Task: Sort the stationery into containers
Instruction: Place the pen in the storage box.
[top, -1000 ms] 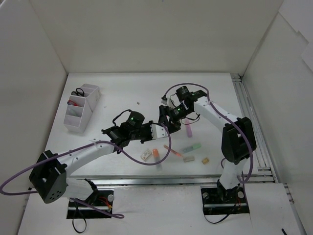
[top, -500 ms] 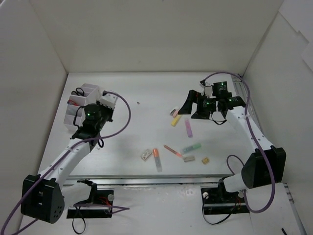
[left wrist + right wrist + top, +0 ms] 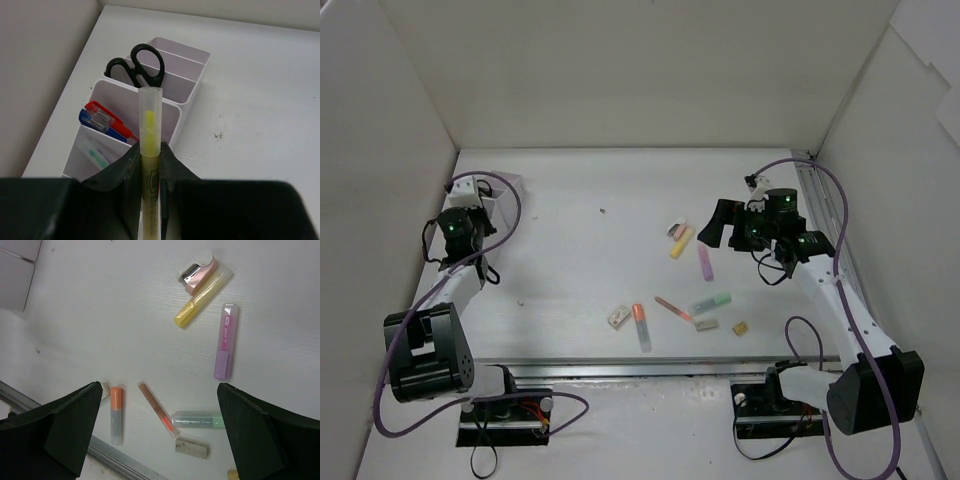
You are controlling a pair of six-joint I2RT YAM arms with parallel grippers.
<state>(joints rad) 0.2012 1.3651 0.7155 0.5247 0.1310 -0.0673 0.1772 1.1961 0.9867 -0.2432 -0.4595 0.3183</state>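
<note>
Stationery, one yellow highlighter [image 3: 149, 125]: your left jaws are closed on its barrel, cap forward, above the white organiser [image 3: 192, 75]. It is held lengthwise, probably so it drops cleanly. Which compartment lies under it is unclear; pens [image 3: 102, 119] fill the middle one, scissors [image 3: 137, 65] the far. Right jaws are wide apart and empty over the counter [image 3: 100, 315], where a pink highlighter [image 3: 225, 340] and an eraser [image 3: 192, 447] wait.

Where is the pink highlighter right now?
Top view: the pink highlighter lies on the table right of centre, beside the loose yellow highlighter, green highlighter just nearer the arms.
</note>
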